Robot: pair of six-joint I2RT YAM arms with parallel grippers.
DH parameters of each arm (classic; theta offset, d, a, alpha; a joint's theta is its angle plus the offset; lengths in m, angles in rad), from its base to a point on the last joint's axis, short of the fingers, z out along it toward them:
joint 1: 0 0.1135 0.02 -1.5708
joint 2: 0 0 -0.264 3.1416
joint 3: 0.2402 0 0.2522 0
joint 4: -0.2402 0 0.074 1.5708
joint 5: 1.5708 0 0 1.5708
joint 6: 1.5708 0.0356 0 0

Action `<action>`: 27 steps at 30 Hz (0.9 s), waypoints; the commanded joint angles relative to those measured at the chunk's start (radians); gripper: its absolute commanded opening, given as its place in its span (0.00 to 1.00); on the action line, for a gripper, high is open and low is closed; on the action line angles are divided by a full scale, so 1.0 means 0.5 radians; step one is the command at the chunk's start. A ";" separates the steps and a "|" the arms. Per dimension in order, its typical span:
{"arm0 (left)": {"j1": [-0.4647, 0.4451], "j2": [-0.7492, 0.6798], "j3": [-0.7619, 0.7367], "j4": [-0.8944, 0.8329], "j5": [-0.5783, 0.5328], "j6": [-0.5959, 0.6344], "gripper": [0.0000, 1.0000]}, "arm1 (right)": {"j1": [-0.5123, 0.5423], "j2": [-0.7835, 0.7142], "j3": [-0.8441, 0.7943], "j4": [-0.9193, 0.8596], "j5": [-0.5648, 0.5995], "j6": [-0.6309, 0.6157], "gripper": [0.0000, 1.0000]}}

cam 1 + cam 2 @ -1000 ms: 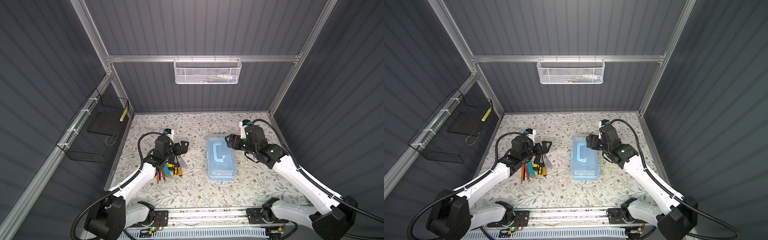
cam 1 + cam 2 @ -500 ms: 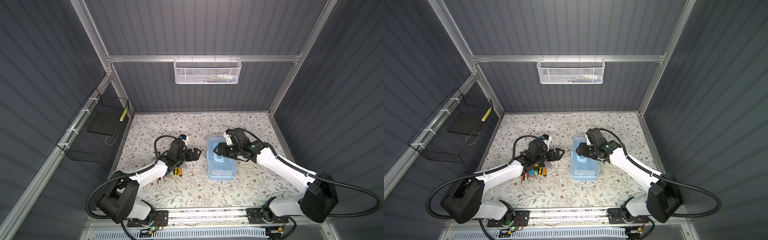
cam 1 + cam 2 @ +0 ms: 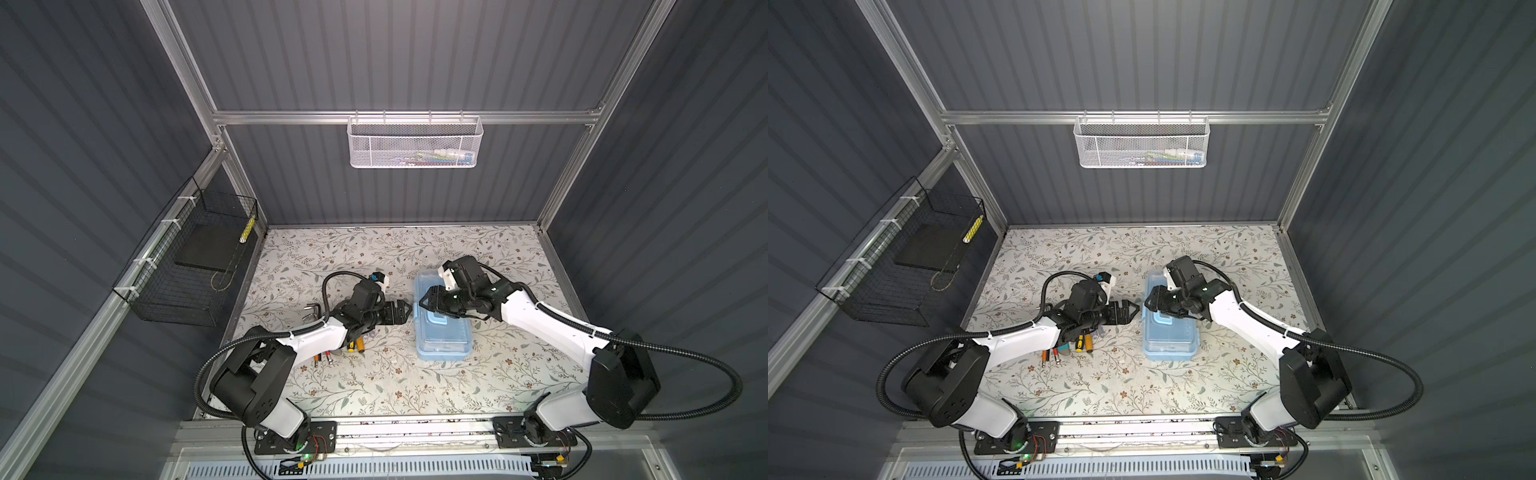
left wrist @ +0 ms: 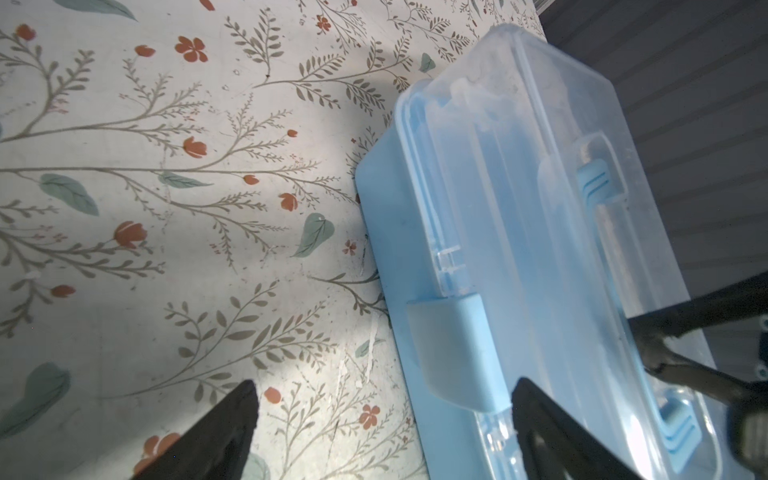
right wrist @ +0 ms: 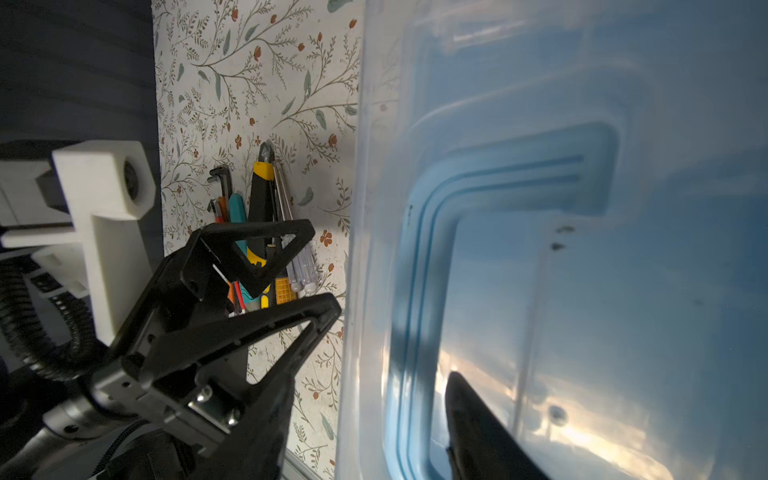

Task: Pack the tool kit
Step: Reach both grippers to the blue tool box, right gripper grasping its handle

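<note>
Both arms have been swung inward since a second ago. The left gripper (image 3: 405,311) (image 3: 1131,309) was brought off the tool pile toward the box, and the right gripper (image 3: 424,301) (image 3: 1148,303) was brought from the box's far right side onto it.

The tool box (image 3: 442,336) (image 3: 1169,340) is set on the floral table (image 3: 374,382) mid-scene, with its clear lid (image 4: 519,174) down and its latch (image 4: 453,349) folded over the side wall.

The left gripper's jaws are spread wide and empty. Its tips are aimed at the box's left long side, just beside the latch; contact cannot be told. The right gripper is held over the lid by the blue handle (image 5: 419,249), tips down at the clear plastic. Whether it is clamped on anything cannot be told.

The screwdrivers (image 3: 357,345), utility knife (image 5: 262,195) and hex keys (image 3: 311,309) are left piled on the table left of the box, partly hidden under the left arm.
</note>
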 commanded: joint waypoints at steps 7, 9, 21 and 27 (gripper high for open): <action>-0.030 0.187 0.122 0.184 0.165 -0.064 0.96 | -0.223 0.063 -0.290 0.554 -0.671 0.091 0.59; -0.041 0.213 0.143 0.185 0.166 -0.058 0.96 | -0.226 0.088 -0.296 0.611 -0.753 0.084 0.59; -0.053 0.265 0.175 0.141 0.144 -0.010 0.95 | -0.224 0.262 -0.333 0.756 -0.868 0.078 0.44; -0.053 0.245 0.219 0.052 0.141 0.078 0.96 | -0.235 0.333 -0.359 0.827 -0.886 0.078 0.29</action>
